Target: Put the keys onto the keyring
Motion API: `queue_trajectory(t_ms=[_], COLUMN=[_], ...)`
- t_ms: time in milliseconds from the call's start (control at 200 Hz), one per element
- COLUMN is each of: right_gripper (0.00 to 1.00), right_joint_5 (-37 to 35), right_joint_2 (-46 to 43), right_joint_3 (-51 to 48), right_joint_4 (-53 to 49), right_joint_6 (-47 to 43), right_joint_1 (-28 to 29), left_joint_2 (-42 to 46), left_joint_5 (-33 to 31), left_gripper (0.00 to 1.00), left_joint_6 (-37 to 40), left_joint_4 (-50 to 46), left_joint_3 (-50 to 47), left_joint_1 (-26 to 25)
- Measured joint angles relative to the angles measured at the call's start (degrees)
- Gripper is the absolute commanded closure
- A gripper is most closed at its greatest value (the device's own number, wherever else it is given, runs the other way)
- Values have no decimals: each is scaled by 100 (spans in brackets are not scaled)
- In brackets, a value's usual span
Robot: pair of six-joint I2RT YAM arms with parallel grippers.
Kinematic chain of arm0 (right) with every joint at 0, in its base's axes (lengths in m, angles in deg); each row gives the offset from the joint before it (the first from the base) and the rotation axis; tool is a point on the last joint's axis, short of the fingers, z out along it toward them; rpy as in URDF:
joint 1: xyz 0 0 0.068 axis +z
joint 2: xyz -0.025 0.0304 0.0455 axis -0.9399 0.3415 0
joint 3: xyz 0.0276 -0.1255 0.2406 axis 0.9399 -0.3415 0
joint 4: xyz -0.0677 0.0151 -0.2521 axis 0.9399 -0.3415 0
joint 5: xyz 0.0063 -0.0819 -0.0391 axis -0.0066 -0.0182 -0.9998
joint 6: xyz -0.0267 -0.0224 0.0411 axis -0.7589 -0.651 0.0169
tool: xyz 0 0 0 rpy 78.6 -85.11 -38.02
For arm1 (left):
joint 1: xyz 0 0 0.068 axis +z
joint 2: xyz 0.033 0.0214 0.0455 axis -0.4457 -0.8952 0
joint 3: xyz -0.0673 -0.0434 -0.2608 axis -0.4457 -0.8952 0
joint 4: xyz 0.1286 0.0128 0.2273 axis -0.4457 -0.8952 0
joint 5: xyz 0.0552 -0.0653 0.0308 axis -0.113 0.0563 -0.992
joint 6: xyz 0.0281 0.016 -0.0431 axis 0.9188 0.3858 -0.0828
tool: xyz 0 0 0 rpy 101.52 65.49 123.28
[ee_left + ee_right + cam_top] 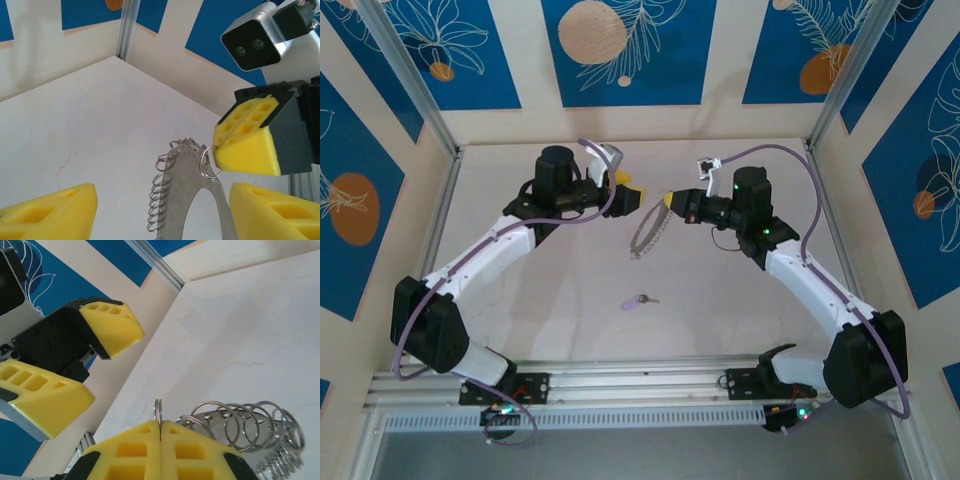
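The keyring (648, 236), a flat grey metal hoop fringed with small silver loops, hangs above the table between the two arms. My right gripper (667, 200) is shut on one small loop (159, 412) at the keyring's top; its yellow pads (135, 450) meet with the loop edge-on between them. My left gripper (628, 197) stands open just left of it. In the left wrist view the keyring (197, 200) hangs between the left gripper's spread yellow fingers (50, 212), touching neither. The key (640, 300), lilac-headed, lies flat on the table nearer the front.
The white table (540, 310) is walled by pale panels with blue prints and aluminium posts (420, 90). Purple cables (790, 160) loop over both arms. A metal rail (640, 375) runs along the near edge.
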Motion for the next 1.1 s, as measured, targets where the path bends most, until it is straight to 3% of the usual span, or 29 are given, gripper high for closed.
queue_trajectory(t_ms=[460, 675, 850, 1095], right_gripper=[100, 100, 100, 100], right_joint_5=[-485, -529, -549, -669], right_joint_2=[-575, -590, -588, -599], right_joint_3=[560, 588, 686, 951], right_joint_4=[-1294, -1434, -1473, -1550], right_joint_6=[-42, 2, 109, 175], right_joint_1=[11, 13, 46, 157], left_joint_2=[-55, -85, -74, 31], left_joint_5=[-59, -98, -382, -684], left_gripper=[30, 30, 23, 27], left_joint_6=[-354, -417, -507, -525], left_joint_4=[-199, -350, -640, -892], left_joint_3=[50, 177, 278, 284], left_joint_1=[9, 11, 11, 17])
